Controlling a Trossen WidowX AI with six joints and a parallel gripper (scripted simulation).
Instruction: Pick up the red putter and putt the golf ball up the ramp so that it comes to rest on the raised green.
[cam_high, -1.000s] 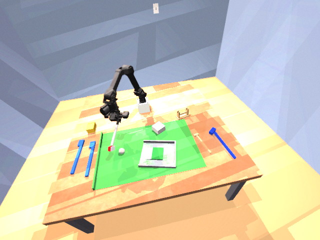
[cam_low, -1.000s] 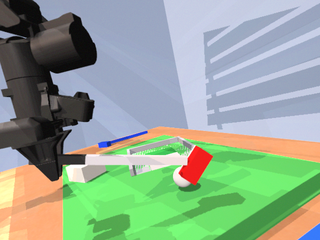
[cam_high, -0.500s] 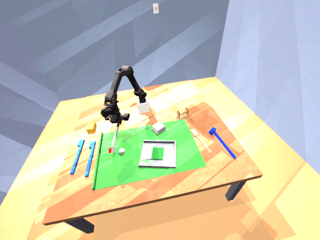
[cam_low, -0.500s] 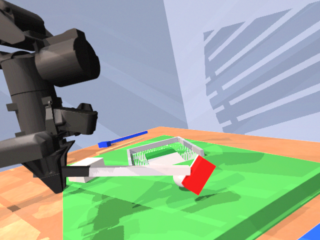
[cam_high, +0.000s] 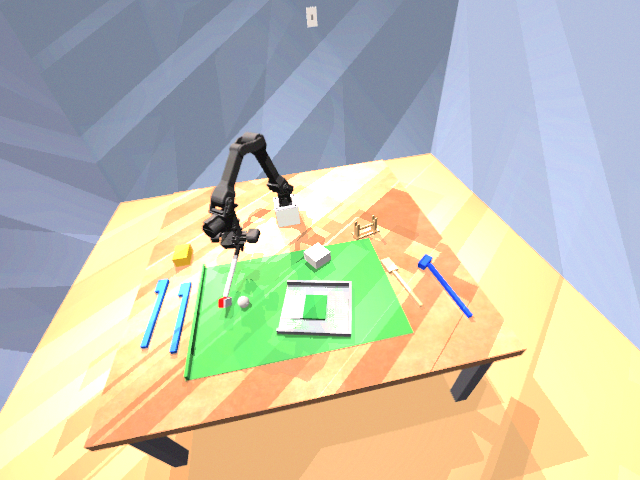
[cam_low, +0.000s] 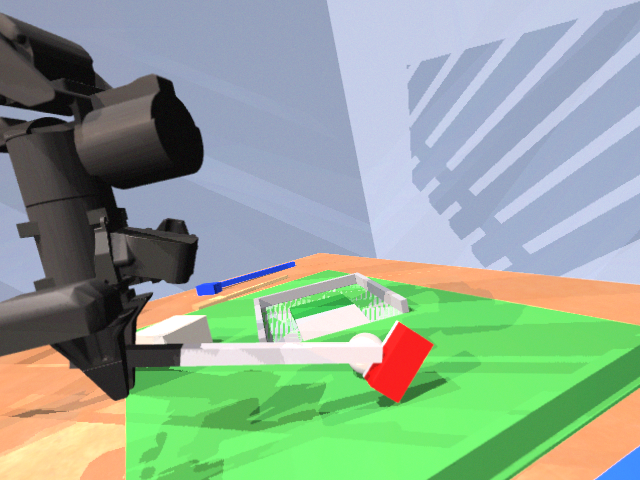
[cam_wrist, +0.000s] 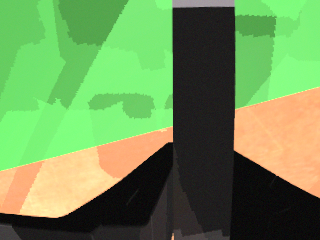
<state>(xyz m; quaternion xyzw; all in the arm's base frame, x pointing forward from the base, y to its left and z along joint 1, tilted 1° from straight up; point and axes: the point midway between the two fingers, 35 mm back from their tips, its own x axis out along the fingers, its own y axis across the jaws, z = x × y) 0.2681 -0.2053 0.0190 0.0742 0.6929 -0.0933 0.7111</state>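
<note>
My gripper (cam_high: 237, 248) (cam_low: 125, 355) (cam_wrist: 193, 152) is shut on the dark grip of the red putter (cam_high: 222, 302) (cam_low: 400, 362) (cam_wrist: 203, 90). The putter's pale shaft slants down from the fingers, and its red head is tilted, low over the green mat (cam_high: 248, 351) (cam_low: 516, 361). The white golf ball (cam_high: 243, 302) (cam_low: 364, 338) is on the mat, just right of the head in the top view, with a small gap. The shaft partly hides it in the exterior view. Further right is the grey-walled ramp (cam_high: 318, 283) (cam_low: 310, 289) with the green square (cam_high: 315, 306) inside.
A white block (cam_high: 317, 256) (cam_low: 175, 329) sits on the mat's arm side. A green rail (cam_high: 194, 325) edges the mat's left. Two light-blue sticks (cam_high: 155, 315) (cam_high: 180, 317) and a yellow block (cam_high: 181, 255) lie left; a wooden stand (cam_high: 366, 227), wooden spatula (cam_high: 405, 283) and blue mallet (cam_high: 449, 287) lie right.
</note>
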